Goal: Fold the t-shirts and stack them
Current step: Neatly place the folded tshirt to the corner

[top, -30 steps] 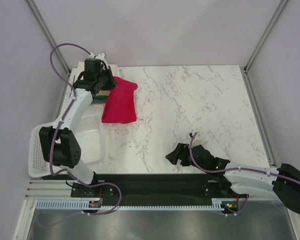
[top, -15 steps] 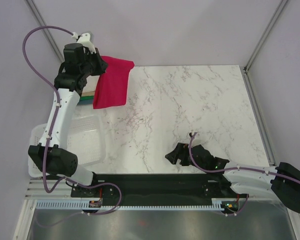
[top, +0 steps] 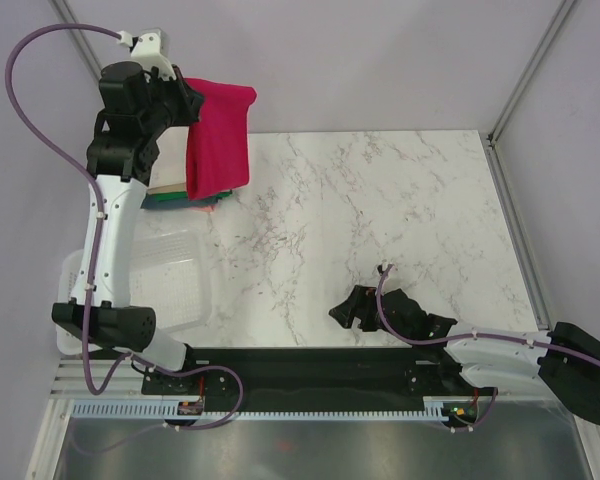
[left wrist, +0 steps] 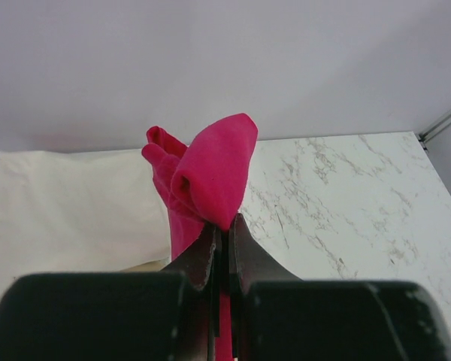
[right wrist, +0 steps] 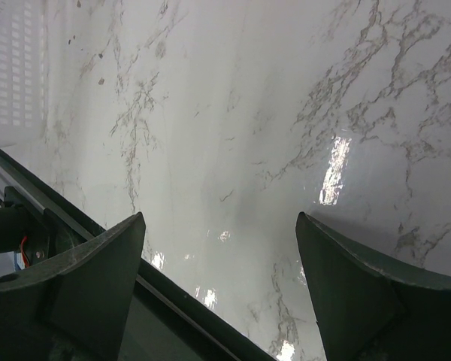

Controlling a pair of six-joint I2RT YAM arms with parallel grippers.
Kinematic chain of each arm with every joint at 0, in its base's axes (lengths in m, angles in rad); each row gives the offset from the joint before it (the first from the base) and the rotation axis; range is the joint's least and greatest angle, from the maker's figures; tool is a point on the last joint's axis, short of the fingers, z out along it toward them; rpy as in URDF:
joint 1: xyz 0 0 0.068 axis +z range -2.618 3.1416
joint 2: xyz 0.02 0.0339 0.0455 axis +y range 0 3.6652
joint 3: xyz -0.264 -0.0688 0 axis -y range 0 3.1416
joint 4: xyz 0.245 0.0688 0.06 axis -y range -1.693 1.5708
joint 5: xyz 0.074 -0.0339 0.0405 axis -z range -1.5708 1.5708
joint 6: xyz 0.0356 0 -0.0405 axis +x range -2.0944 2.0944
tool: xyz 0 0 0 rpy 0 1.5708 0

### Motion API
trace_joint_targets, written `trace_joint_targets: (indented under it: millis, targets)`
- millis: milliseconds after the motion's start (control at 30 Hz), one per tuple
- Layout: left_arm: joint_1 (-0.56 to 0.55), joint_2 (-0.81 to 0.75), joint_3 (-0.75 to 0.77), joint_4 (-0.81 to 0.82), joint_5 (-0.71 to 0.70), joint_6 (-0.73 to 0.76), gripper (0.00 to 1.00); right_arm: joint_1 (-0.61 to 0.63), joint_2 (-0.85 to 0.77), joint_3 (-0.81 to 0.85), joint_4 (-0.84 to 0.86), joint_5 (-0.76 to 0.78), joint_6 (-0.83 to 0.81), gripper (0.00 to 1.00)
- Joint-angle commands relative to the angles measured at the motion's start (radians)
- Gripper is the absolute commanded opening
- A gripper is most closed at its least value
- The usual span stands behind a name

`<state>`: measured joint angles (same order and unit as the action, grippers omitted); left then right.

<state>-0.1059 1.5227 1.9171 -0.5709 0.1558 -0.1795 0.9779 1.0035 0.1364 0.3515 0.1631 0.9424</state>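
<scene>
The crimson t-shirt hangs in the air at the upper left of the frame, drooping over the stack of folded t-shirts. The left fingers are clamped tight on one bunched edge of it. Held high by that edge, it can likely drape straight before being lowered onto the cream t-shirt topping the pile. The right fingers are spread wide and grip nothing, low over the marble surface at lower right, seemingly parked out of the way.
</scene>
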Motion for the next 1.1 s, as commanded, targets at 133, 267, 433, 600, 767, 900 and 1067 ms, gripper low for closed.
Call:
trace_joint_targets:
  millis: [133, 267, 433, 600, 767, 900, 1067]
  targets:
    - [0.017, 0.028, 0.111, 0.019, -0.001, 0.051, 0.02, 0.004, 0.009, -0.011, -0.008, -0.004, -0.007, 0.9]
    - [0.032, 0.063, 0.152, 0.017, 0.037, 0.064, 0.02, 0.002, 0.009, -0.011, -0.006, -0.008, -0.008, 0.9]
    - [0.054, 0.111, 0.18, 0.017, 0.077, 0.071, 0.02, 0.002, 0.02, -0.008, -0.006, -0.013, -0.01, 0.9]
    - [0.087, 0.183, 0.203, 0.017, 0.113, 0.071, 0.02, 0.004, 0.032, -0.003, -0.002, -0.019, -0.014, 0.9]
    - [0.158, 0.273, 0.275, -0.001, 0.172, 0.061, 0.02, 0.002, 0.058, 0.009, 0.003, -0.039, -0.027, 0.9]
    - [0.23, 0.373, 0.359, -0.011, 0.249, 0.046, 0.02, 0.002, 0.072, 0.015, 0.006, -0.05, -0.033, 0.9]
    - [0.281, 0.548, 0.534, 0.0, 0.289, 0.054, 0.02, 0.002, 0.086, 0.019, 0.01, -0.062, -0.036, 0.9]
